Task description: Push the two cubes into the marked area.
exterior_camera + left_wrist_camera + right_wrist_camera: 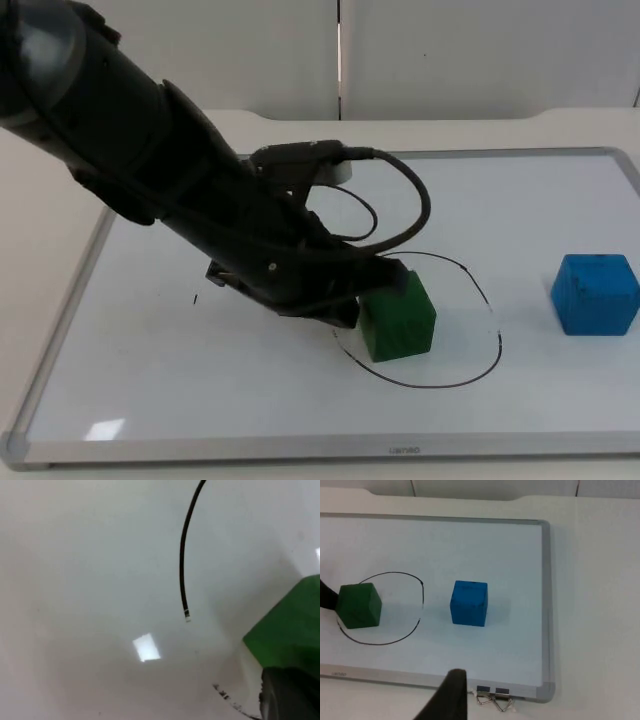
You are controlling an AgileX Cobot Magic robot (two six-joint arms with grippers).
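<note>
Where left gripper [345,305] ends, green cube [398,318].

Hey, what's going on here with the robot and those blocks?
The left gripper is down on the whiteboard, pressed against the green cube, which sits just inside the hand-drawn black outline at its left edge. The blue cube stands apart to the right, outside the outline. The right gripper waits near the board's front edge, away from both cubes.
</note>
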